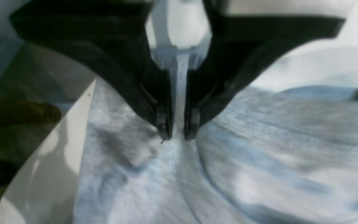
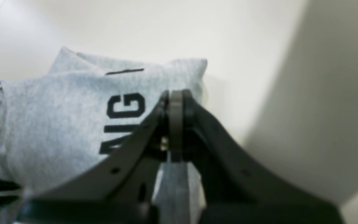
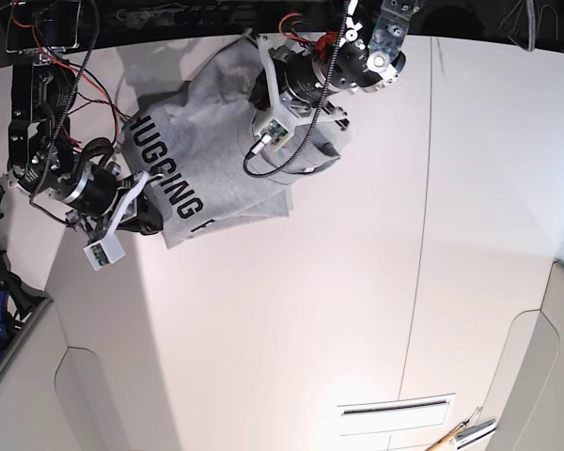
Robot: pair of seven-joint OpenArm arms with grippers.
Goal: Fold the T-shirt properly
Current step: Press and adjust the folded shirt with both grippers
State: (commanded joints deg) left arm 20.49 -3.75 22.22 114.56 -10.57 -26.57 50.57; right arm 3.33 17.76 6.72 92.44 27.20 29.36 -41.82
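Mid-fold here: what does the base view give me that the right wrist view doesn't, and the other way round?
Only the base view shows both arms at once, the left end effector on the T-shirt's far edge, the whole word HUGGING, and the tools at the table's near edge. Only the right wrist view shows, close up, the right end effector shut but empty just over the shirt's edge. Both show the printed side facing up and bare white table beside the shirt.

The T-shirt (image 3: 202, 150) was heather-grey, printed side up, with black capitals reading "HUGGING" visible. It lay bunched and partly folded at the far-left part of the white table, its fabric creased and lifted unevenly.
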